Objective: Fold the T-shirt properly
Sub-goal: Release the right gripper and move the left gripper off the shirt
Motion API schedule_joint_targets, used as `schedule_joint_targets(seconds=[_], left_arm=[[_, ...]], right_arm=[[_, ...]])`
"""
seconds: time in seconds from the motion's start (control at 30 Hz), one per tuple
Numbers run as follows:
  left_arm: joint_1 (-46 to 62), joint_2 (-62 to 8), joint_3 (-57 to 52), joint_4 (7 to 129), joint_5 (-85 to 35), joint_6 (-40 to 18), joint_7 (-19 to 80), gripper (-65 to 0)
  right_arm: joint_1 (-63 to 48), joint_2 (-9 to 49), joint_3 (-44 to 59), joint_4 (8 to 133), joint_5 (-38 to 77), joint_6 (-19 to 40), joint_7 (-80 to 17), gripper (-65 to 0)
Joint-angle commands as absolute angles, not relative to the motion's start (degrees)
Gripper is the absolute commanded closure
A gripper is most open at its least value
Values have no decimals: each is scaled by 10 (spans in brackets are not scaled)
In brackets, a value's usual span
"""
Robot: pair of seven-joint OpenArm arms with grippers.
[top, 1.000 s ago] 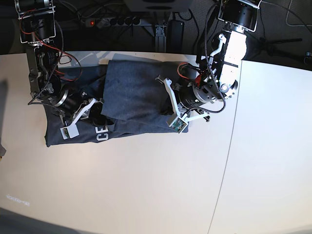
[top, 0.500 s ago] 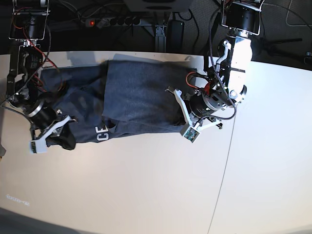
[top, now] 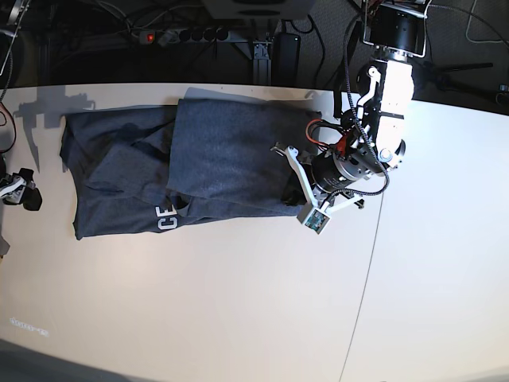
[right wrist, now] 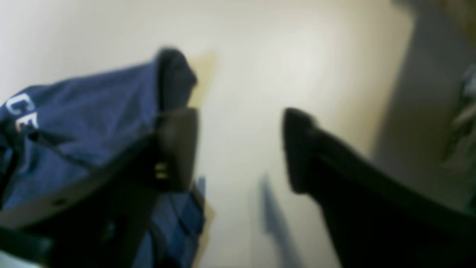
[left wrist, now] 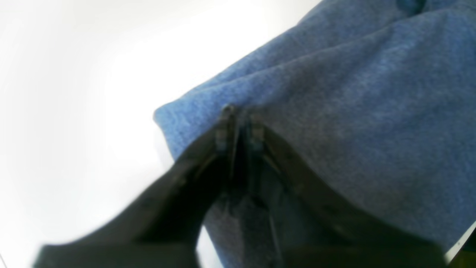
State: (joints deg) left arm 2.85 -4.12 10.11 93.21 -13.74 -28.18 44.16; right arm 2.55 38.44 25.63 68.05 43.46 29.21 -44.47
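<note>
The T-shirt (top: 199,171) lay part-folded across the far half of the table (top: 238,318). The left gripper (left wrist: 238,124) hovered above its right part, nearly shut and empty. At far left, the right gripper (right wrist: 240,149) gaped, holding nothing.

Looks like a robotics lab or test bench: plain white worktop (top: 238,318) made of two panels with a seam, black power strip with a red lit switch (top: 179,35) and tangled black cables (top: 135,16) behind it on a dark floor, exposed red wiring (top: 322,131) on a white-and-black robot arm (top: 387,87)
</note>
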Motion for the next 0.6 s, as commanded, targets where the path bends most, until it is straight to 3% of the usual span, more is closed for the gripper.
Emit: schedule_joint_targets(seconds=[0.0,0.23,0.57], left_arm=[[20,-40,101,940,-145,-294,436,-122],[19,-40,101,940,-146,-294,435,-122],[19,-40,101,940,-146,-294,435,-122]], right_arm=[[33,403,260,669,456,329,-443,-392],[33,400,208,588,535,330,-481,-392],[34,371,132,584,578,330,-496,-392]])
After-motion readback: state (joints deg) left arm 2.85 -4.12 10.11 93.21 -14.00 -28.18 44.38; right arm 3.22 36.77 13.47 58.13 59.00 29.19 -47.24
